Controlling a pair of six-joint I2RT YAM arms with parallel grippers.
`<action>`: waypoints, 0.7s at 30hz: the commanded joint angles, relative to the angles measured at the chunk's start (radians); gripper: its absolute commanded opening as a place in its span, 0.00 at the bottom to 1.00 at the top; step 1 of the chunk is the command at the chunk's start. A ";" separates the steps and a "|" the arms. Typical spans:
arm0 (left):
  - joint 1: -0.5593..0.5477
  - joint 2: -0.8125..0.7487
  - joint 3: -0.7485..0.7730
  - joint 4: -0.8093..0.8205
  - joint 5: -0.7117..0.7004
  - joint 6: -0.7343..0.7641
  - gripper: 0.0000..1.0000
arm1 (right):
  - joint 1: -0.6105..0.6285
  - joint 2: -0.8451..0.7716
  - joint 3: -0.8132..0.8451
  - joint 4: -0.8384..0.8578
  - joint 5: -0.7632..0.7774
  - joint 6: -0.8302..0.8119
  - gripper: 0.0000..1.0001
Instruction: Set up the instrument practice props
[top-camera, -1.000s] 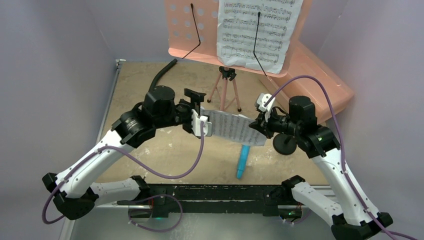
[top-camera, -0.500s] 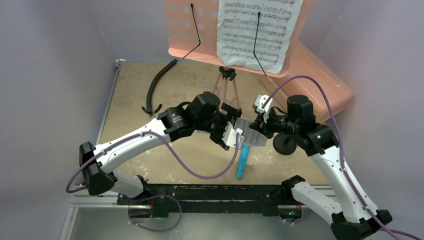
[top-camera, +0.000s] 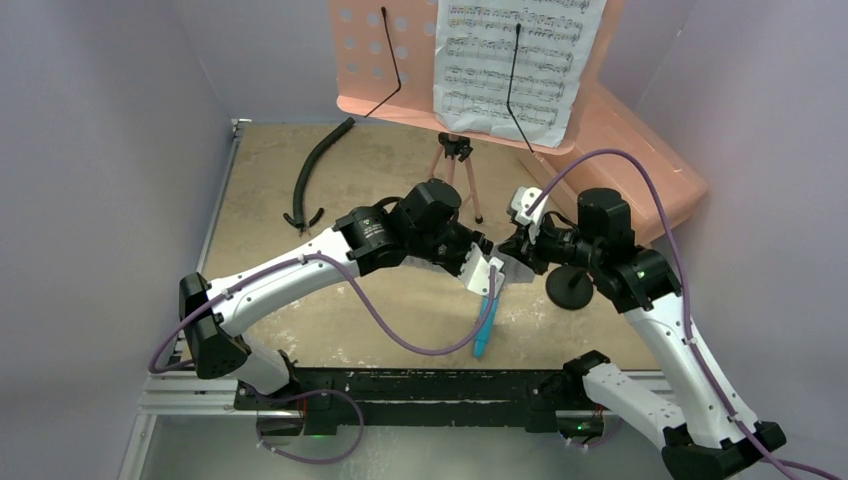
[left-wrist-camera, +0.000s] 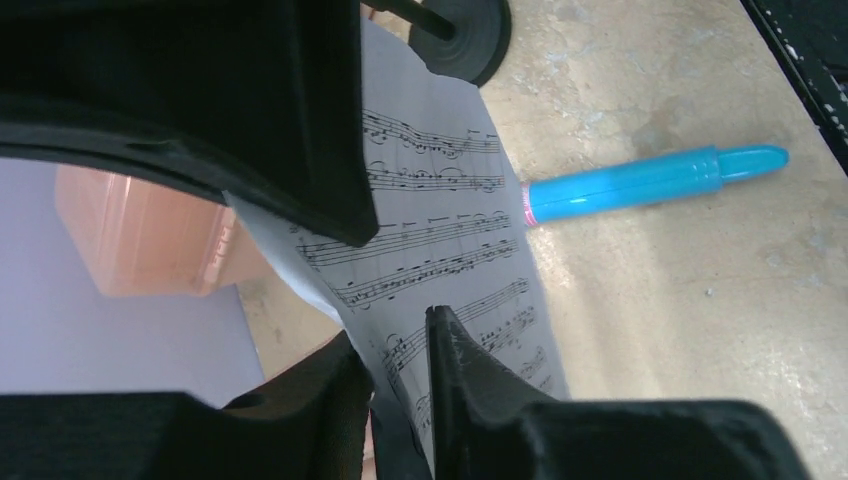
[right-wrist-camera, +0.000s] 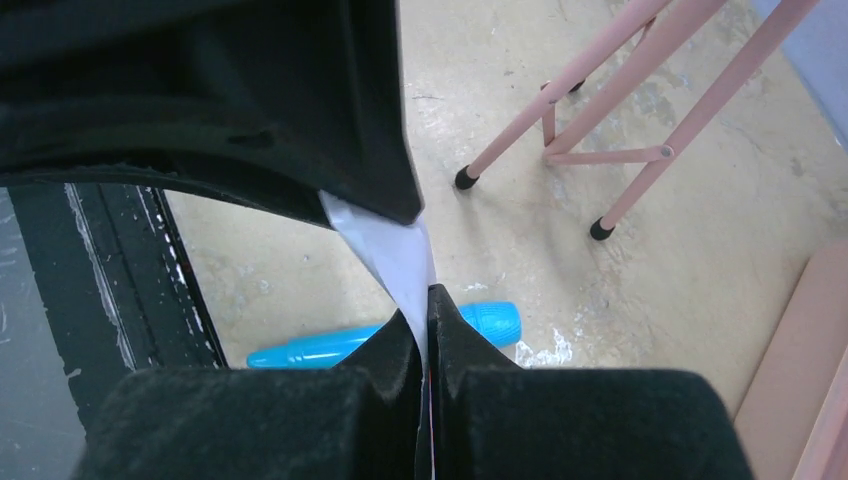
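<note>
The pink music stand (top-camera: 400, 60) on tripod legs (top-camera: 452, 180) stands at the back, with one sheet-music page (top-camera: 510, 65) on it. My right gripper (right-wrist-camera: 428, 300) is shut on an edge of a second page (left-wrist-camera: 440, 200), held above the table. The left gripper (left-wrist-camera: 392, 330) sits close beside the right one, its jaws narrowed around the same page with a small gap showing. In the top view both grippers (top-camera: 485, 275) (top-camera: 515, 250) almost meet and hide most of the page. The blue marker pen (top-camera: 487, 320) lies below them. The black mic stand (top-camera: 570, 290) stands right of it.
A curved black hose (top-camera: 315, 170) lies at the back left. A large translucent pink box (top-camera: 640, 170) leans at the back right behind the right arm. A black rail (top-camera: 400, 385) runs along the near edge. Grey walls close both sides.
The left arm swung right along the page until its gripper sat next to the right one, and its jaws narrowed around the paper. The page bunched up between them. The right arm held still.
</note>
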 joint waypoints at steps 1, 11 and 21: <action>-0.018 0.010 0.045 -0.065 0.020 0.037 0.15 | 0.001 -0.019 0.044 0.052 0.018 0.017 0.01; -0.024 -0.007 0.010 -0.030 -0.054 -0.107 0.00 | 0.002 -0.040 0.040 0.132 0.057 0.113 0.47; -0.023 -0.272 -0.451 0.558 -0.079 -0.713 0.00 | 0.001 -0.153 -0.062 0.334 0.146 0.409 0.83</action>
